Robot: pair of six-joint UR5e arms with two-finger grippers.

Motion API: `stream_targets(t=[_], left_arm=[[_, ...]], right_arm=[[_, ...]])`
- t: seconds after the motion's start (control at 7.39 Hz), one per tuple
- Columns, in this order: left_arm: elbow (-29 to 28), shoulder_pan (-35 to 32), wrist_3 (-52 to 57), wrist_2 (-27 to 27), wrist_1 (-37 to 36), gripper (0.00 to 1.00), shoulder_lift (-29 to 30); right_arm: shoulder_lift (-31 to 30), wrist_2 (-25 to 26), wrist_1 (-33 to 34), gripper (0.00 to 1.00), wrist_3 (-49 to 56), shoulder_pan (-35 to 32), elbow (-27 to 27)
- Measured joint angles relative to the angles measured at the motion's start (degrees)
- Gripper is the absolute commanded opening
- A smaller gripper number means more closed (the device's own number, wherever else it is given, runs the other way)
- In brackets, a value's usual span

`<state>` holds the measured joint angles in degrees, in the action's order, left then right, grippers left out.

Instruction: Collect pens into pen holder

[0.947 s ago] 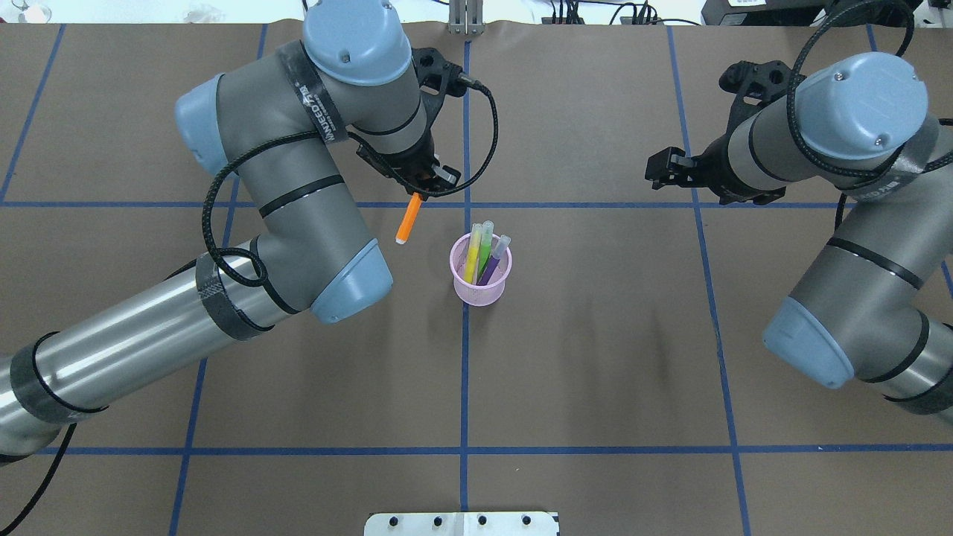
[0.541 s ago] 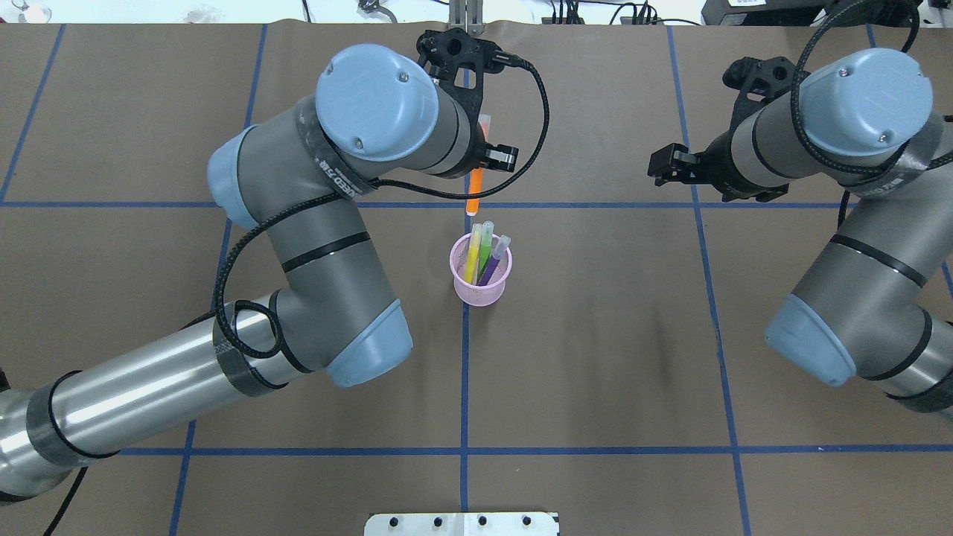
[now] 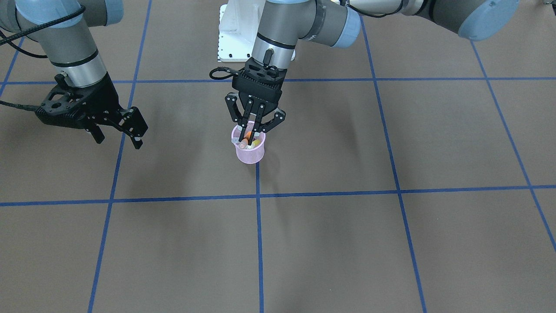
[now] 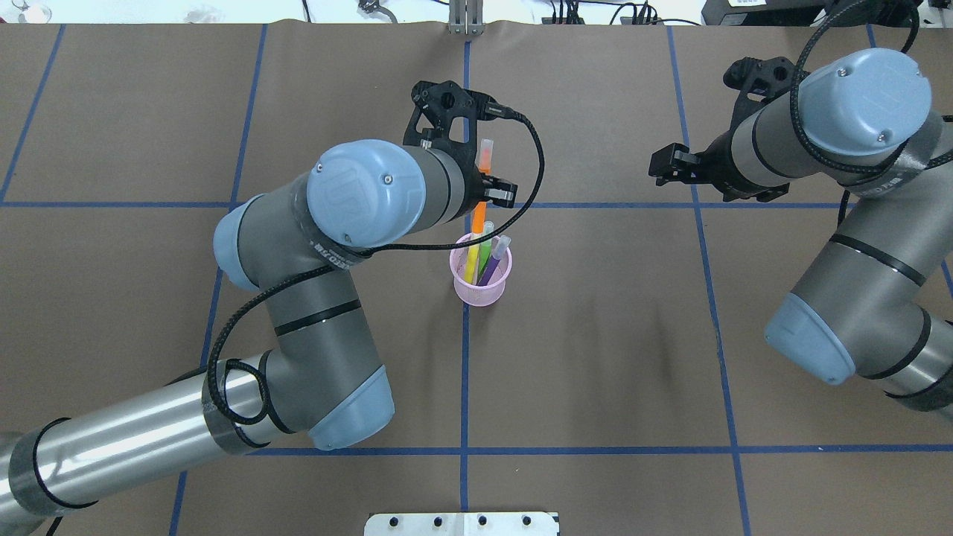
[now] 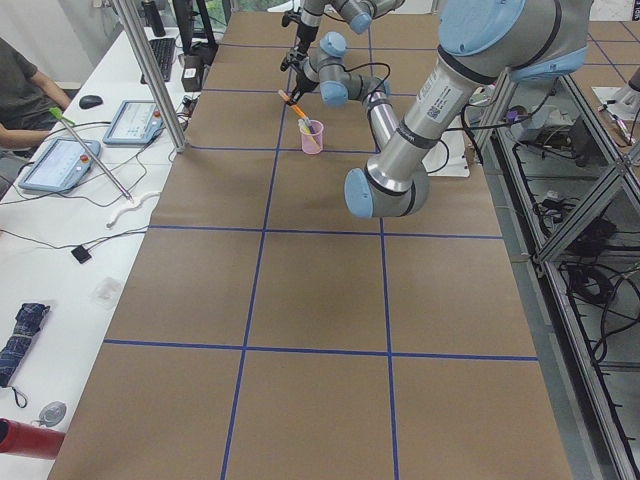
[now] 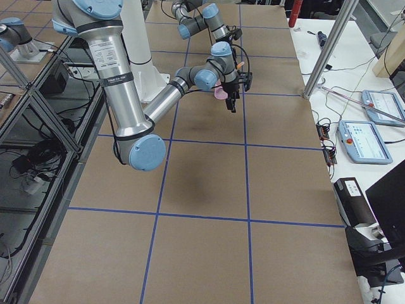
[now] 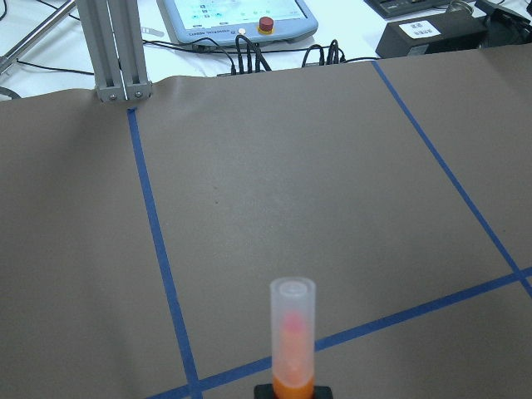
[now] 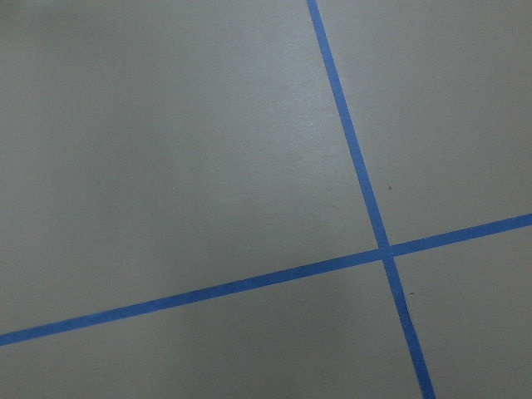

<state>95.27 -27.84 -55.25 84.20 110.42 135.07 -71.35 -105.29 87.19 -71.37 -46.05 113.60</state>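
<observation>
The pink pen holder stands near the middle of the brown worktop, with the yellow pen, green pen and purple pen leaning inside it. The orange pen is pinched in the left end effector, its lower end at the holder's mouth on the 12 o'clock side in the overhead view. At about 2 o'clock, well apart, the right end effector hangs with fingers spread.

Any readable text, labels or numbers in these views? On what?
Nothing reads cleanly.
Black strap on the left arm: white lettering, too small to read.
Right arm, right side view: dark lettering down the tube, too small.
White label on a black box past the table: blurred.
</observation>
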Motion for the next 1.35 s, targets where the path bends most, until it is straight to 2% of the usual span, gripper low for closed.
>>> stream_targets(t=[0.27, 0.54, 0.68, 0.81, 0.95, 1.08, 1.35], left_arm=[[0.3, 2.8, 0.0, -3.4, 4.0, 0.0, -2.3], [0.3, 3.4, 0.0, -3.9, 4.7, 0.02, -2.9], [0.3, 3.6, -0.1, -4.0, 4.8, 0.27, -3.0], [0.3, 3.9, -0.2, -4.0, 4.8, 0.59, -3.0], [0.3, 4.1, -0.2, -4.0, 4.8, 0.83, -3.1], [0.3, 4.1, -0.3, -3.9, 4.9, 0.93, -3.1], [2.6, 4.0, -0.4, -3.6, 4.9, 0.95, -5.9]], right_arm=[[0.0, 0.0, 0.0, 1.0, 0.0, 0.0, -0.1], [-0.1, 0.0, 0.0, 1.0, 0.0, 0.0, -0.1], [-0.2, 0.0, 0.0, 1.0, 0.0, 0.0, -0.1], [-0.2, 0.0, 0.0, 1.0, 0.0, -0.1, -0.1], [-0.3, 0.0, 0.0, 1.0, 0.0, -0.1, 0.0], [-0.3, 0.0, 0.0, 1.0, 0.0, -0.2, 0.0], [-0.3, -0.1, 0.0, 1.0, 0.3, -0.5, 0.0]])
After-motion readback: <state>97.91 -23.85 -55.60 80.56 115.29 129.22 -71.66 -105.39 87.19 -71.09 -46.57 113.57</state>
